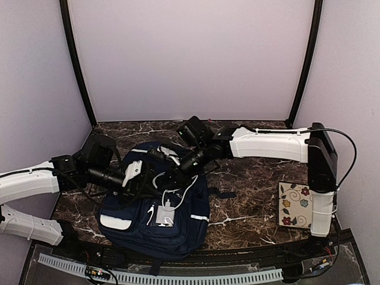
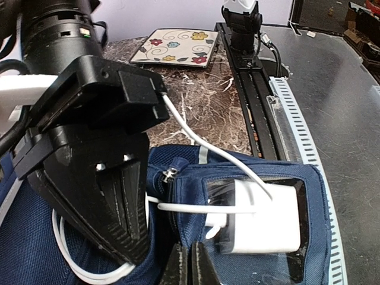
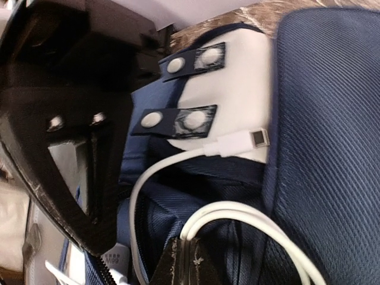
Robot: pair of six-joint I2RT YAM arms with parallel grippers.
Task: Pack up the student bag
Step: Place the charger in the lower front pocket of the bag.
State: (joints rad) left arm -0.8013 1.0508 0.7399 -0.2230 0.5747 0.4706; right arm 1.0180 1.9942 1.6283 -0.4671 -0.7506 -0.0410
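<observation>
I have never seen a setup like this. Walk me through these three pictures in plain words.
These are two white robot arms, the left arm and the right arm, bolted to a dark marble table. Each ends in a two-finger gripper. The wide picture looks down from above and behind them. The other two come from cameras on the wrists, each showing its own fingers at the bottom edge. On the table lie a navy backpack, which is the student bag, and a flat flowered pad. A white charger and a white cable lie on the bag. The left gripper is shut; what it pinches is hidden. The right gripper is shut, seemingly on the cable.
</observation>
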